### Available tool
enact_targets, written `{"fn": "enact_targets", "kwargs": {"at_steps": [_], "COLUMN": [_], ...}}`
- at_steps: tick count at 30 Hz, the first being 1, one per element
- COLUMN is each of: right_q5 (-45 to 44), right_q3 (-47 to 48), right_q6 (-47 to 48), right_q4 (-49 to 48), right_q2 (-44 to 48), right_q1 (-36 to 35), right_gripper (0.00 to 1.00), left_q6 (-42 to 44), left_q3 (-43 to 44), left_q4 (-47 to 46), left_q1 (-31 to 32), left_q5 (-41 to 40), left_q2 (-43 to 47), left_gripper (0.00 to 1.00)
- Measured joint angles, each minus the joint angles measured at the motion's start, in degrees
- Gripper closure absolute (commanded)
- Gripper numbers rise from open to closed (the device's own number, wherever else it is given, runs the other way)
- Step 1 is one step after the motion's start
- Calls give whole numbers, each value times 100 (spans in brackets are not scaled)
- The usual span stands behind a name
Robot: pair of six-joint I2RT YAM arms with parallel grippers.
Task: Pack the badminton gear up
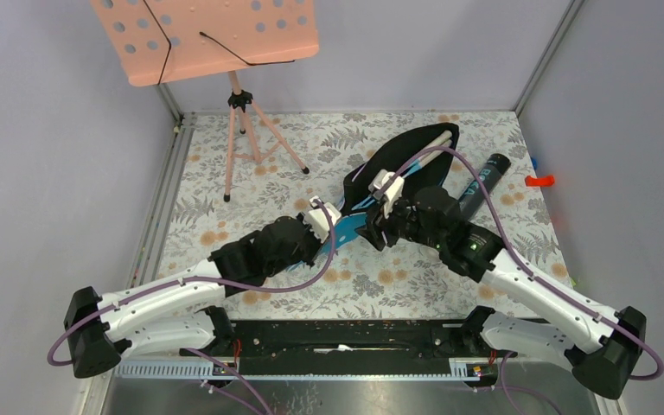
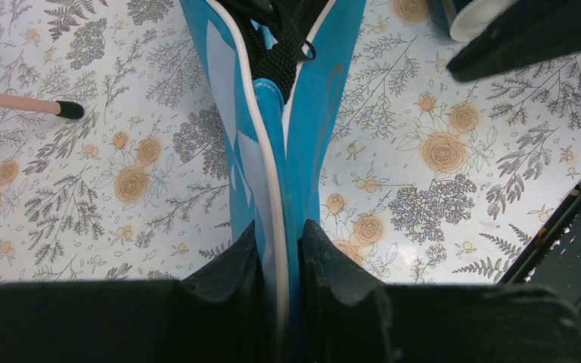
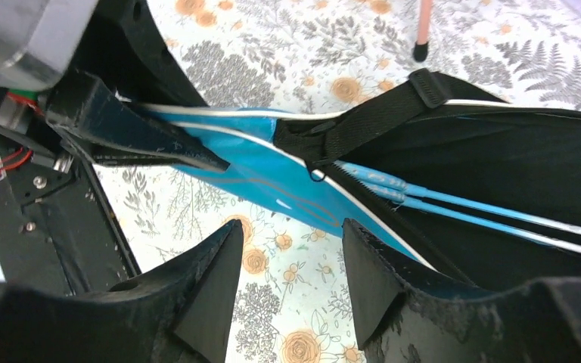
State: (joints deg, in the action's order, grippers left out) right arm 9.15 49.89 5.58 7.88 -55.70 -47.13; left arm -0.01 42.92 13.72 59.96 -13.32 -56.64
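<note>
The blue racket bag lies slantwise on the table, its long axis running from the narrow end at centre frame in the top view up to the wide black mouth at upper right. There the cream handles of the rackets poke out. The left pincer is clenched on the narrow end, pinning it.

The right pincer is released, with its jaws spread over the bag's edge. In its own view the zipper pull hangs just above the gap between the fingers, slightly right of centre and not yet touched. This arm is the nearer one to it. Closing the bag probably means taking that pull and drawing it along the long axis, away from the anchored end. The dark tube lies just beside the bag, at right.
</note>
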Motion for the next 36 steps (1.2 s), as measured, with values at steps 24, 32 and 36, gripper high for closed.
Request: {"fn": "enact_targets", "kwargs": {"at_steps": [24, 32, 36], "right_q5": [229, -459, -592], "right_q3": [461, 560, 577], "right_q6": [291, 409, 358], "right_q4": [-37, 520, 765], "right_q2": [-1113, -1110, -1117], "right_q1": [2, 151, 472], "right_gripper": [100, 100, 72], "left_q6": [66, 101, 101], "left_q3": [-87, -146, -160], "left_q4": [-22, 35, 46], "left_q1": [0, 0, 0], "left_q5": [136, 103, 105], "left_q2": [87, 225, 254], "left_gripper": [100, 100, 100]}}
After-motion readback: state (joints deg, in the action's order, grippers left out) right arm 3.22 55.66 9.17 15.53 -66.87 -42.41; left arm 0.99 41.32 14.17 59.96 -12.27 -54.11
